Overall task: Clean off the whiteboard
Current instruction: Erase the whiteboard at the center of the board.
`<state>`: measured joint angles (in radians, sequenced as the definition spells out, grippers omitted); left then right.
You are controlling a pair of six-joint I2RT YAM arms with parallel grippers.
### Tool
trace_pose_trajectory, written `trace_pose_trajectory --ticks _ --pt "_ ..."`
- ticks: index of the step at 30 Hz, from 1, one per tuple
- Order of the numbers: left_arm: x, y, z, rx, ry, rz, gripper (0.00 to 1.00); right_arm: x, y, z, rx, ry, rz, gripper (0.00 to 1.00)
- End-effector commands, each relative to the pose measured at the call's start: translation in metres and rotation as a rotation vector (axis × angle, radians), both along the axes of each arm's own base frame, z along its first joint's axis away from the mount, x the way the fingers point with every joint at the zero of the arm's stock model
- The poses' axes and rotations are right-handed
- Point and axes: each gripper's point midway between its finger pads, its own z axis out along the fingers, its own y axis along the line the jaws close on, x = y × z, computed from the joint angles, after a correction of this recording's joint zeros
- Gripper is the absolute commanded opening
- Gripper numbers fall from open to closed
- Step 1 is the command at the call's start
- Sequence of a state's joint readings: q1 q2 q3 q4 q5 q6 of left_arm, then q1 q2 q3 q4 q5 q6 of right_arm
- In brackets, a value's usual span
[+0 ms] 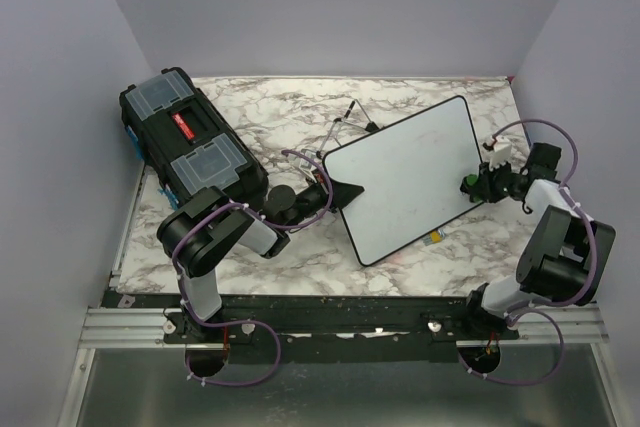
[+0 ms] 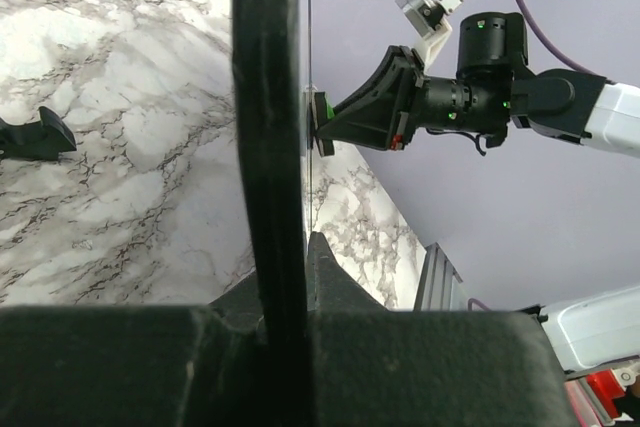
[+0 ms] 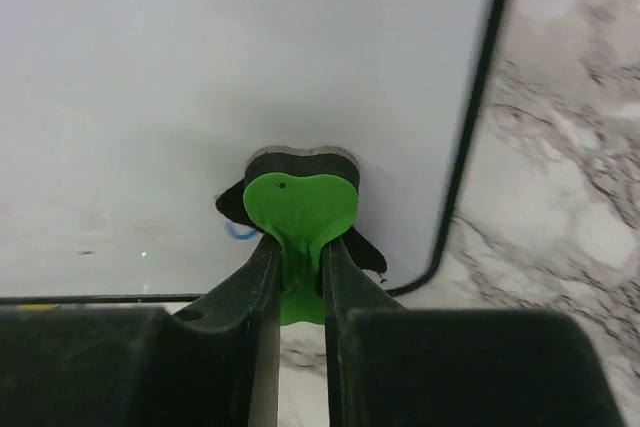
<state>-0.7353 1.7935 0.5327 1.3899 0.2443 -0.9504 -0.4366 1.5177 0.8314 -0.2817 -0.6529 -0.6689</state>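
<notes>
From above, we see the whiteboard (image 1: 405, 179) lying at a slant on the marble table (image 1: 260, 107), its long axis running from the left gripper (image 1: 338, 190) out toward the far right. That gripper is clamped on the board's left short edge. The right gripper (image 1: 470, 185) meets the opposite edge and is the nearer one for wiping. A black toolbox (image 1: 190, 142) sits well off the board's left side, out of the way.

In the left wrist view we look along the board edge-on. Its black frame (image 2: 268, 127) is pinched between the left fingers, and the right arm presses the eraser (image 2: 320, 122) against the board's face.

In the right wrist view the fingers (image 3: 258, 287) are closed tight on the eraser's green handle, with the pad touching the board near its rounded corner. A small blue mark (image 3: 240, 232) peeps out just beside the pad, on the side away from the frame. We judge the next stroke should sweep that way, inward across the board, where nothing blocks it
</notes>
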Motion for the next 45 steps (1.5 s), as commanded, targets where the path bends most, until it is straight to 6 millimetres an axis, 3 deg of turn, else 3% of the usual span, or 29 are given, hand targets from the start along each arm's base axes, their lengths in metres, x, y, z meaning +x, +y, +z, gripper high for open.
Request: trace_pose_trajectory --ticks 1,4,6,10,17,20,23,26,32,36,40,45 --pt "-0.016 -0.002 0.078 -0.188 -0.202 -0.058 0.00 -0.036 0.062 0.002 0.083 0.039 0.233 0.01" --pt "-0.016 -0.001 0.079 -0.190 -0.203 -0.056 0.00 -0.058 0.089 0.001 0.089 0.087 0.344 0.01" --pt "-0.017 -0.001 0.079 -0.190 -0.204 -0.055 0.00 -0.063 0.090 0.000 0.085 0.097 0.336 0.01" --pt "-0.017 -0.001 0.079 -0.190 -0.205 -0.057 0.00 -0.043 0.058 -0.008 -0.023 0.094 0.157 0.01" --pt "-0.018 0.001 0.081 -0.189 -0.213 -0.053 0.00 0.001 -0.028 0.005 -0.136 -0.022 -0.196 0.01" --pt "-0.018 0.000 0.081 -0.190 -0.212 -0.055 0.00 0.012 -0.045 0.005 -0.162 -0.029 -0.238 0.01" --pt "-0.017 -0.001 0.081 -0.191 -0.211 -0.058 0.00 0.013 -0.036 0.001 -0.126 -0.010 -0.187 0.01" --pt "-0.017 0.000 0.081 -0.190 -0.212 -0.055 0.00 0.001 -0.008 -0.004 -0.030 0.030 -0.065 0.01" --pt "-0.016 -0.002 0.079 -0.190 -0.204 -0.060 0.00 -0.050 0.052 -0.022 0.015 0.145 0.188 0.01" --pt "-0.016 -0.003 0.079 -0.193 -0.201 -0.060 0.00 -0.077 0.075 -0.029 -0.007 0.183 0.284 0.01" --pt "-0.016 -0.003 0.079 -0.194 -0.196 -0.063 0.00 -0.076 0.076 -0.029 -0.013 0.187 0.264 0.01" --pt "-0.017 -0.002 0.078 -0.192 -0.195 -0.062 0.00 -0.033 0.036 -0.018 -0.106 0.129 0.030 0.01"
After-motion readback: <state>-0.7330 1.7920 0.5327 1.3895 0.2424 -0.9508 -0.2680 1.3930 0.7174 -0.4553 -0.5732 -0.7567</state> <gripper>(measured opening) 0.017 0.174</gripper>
